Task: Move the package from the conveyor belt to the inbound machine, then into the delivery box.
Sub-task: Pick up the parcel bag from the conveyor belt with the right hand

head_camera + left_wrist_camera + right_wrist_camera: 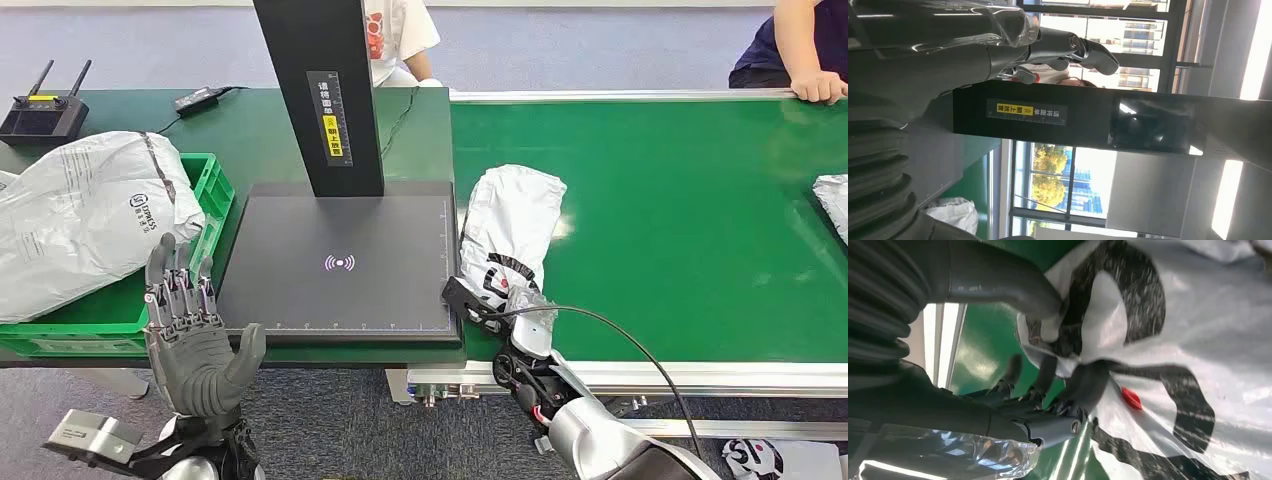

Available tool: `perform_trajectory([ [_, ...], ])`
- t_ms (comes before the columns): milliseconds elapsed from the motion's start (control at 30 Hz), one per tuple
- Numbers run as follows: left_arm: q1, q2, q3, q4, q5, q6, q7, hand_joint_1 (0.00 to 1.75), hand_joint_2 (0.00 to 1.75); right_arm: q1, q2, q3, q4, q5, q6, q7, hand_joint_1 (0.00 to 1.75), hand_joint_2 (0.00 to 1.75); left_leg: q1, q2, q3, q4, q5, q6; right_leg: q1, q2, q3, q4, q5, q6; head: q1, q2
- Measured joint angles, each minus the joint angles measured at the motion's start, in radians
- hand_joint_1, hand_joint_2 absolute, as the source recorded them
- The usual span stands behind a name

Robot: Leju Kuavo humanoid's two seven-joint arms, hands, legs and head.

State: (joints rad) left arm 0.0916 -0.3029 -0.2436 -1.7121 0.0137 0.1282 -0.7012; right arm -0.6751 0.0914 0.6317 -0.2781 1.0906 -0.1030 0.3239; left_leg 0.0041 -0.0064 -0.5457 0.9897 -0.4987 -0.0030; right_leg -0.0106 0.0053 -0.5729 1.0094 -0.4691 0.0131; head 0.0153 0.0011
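One package (510, 230) (on the conveyor belt (680, 220)) is grasped by the right robot hand (505, 300).

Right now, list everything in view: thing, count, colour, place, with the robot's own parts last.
package: one, white with black print, on the belt's near left end, gripped by the right hand
conveyor belt: one, green, right half of the scene
second package: one, white, at the belt's far right edge
inbound machine: one, black platform with a black column, centre
delivery box: one, green, left of the machine
bagged parcel: one, white, lying in the box
router: one, black, far left on the table
people: two, partly seen behind the table and belt
left hand: dark grey, raised, fingers apart
right hand: dark, gripping the package's near end
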Motion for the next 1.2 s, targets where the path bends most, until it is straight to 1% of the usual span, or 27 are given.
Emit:
perform_trajectory([
  [600,0.007,-0.004,0.006,0.0,0.0,-0.008,0.0,0.0,1.75,0.001,0.001,-0.025,-0.001,-0.001,0.011,-0.004,1.75,1.75,0.0,0.0,0.0,0.0,0.0,0.0,0.0,0.0,0.0,0.0,0.0,0.0,0.0,0.0],
  [833,0.011,-0.004,0.007,0.0,-0.001,-0.018,0.0,0.0,1.75,-0.003,-0.004,-0.048,-0.002,-0.013,-0.021,-0.012,1.75,1.75,0.0,-0.001,-0.001,0.0,0.0,0.0,0.0,0.0,0.0,0.0,0.0,0.0,0.0,0.0],
  [967,0.012,-0.004,0.01,0.0,-0.003,-0.024,0.0,0.0,1.75,-0.041,-0.02,-0.065,-0.006,-0.005,-0.034,-0.01,1.75,1.75,0.0,0.0,-0.001,0.0,0.0,0.0,0.0,0.0,0.0,0.0,0.0,0.0,0.0,0.0],
  [1200,0.011,-0.007,0.014,-0.004,-0.005,-0.016,0.0,0.0,1.75,-0.161,-0.047,-0.089,-0.018,0.008,-0.037,-0.01,1.75,1.75,0.0,-0.001,-0.002,0.0,0.0,0.0,0.0,0.0,-0.001,0.0,0.0,0.0,0.0,0.0],
])
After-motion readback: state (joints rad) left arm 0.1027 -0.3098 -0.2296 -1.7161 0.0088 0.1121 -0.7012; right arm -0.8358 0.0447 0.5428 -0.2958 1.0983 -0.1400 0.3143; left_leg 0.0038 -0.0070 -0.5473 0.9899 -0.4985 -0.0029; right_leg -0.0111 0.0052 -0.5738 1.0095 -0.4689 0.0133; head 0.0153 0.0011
